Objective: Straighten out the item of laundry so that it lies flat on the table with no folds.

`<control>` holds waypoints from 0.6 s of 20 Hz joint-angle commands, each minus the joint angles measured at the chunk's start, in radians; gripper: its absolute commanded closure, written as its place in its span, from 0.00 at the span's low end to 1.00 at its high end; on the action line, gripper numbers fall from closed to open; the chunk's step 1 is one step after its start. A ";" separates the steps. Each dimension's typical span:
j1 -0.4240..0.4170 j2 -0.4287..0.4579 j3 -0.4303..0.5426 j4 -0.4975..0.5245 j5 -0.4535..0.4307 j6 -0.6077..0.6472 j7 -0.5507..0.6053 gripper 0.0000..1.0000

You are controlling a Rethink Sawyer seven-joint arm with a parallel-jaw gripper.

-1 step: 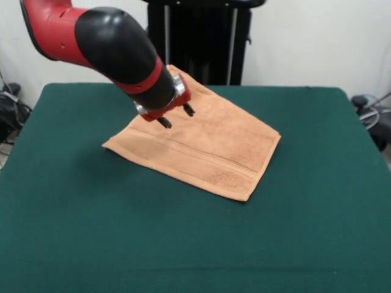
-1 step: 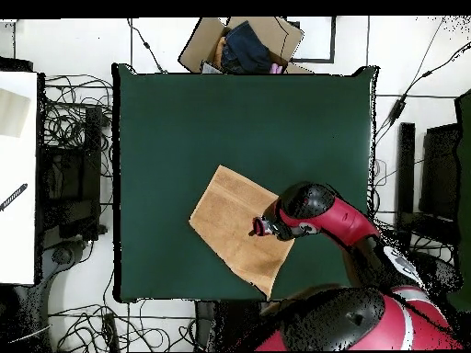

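On the green counter the towel lies flat, turned diagonally, corners pointing near-right and far; claw hovers above it, fingers apart, empty.

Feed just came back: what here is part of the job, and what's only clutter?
Job: towel, green table, end effector with fingers apart above the towel.
Clutter: cardboard box of clothes, floor cables, white side table.

A cardboard box with dark clothes inside stands on the floor. Left of the box are many cables and a white surface.
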 commanded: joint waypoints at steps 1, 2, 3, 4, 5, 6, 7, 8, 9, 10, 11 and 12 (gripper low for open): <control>-0.016 0.023 0.046 -0.074 0.020 0.082 0.132 0.00; -0.016 0.022 0.047 -0.074 0.017 0.082 0.131 0.00; -0.015 0.025 0.046 -0.079 0.014 0.084 0.131 0.00; -0.017 0.030 0.048 -0.084 0.012 0.084 0.126 0.00; -0.019 0.035 0.047 -0.091 0.010 0.089 0.124 0.00; -0.021 0.042 0.048 -0.099 0.007 0.092 0.118 0.00; -0.022 0.052 0.047 -0.114 0.005 0.099 0.116 0.00; -0.022 0.060 0.047 -0.126 0.003 0.106 0.112 0.00; -0.023 0.068 0.047 -0.139 0.001 0.115 0.109 0.00; -0.022 0.074 0.047 -0.149 0.000 0.123 0.108 0.00; -0.022 0.080 0.046 -0.160 -0.001 0.131 0.106 0.00; -0.022 0.084 0.047 -0.166 -0.001 0.136 0.106 0.00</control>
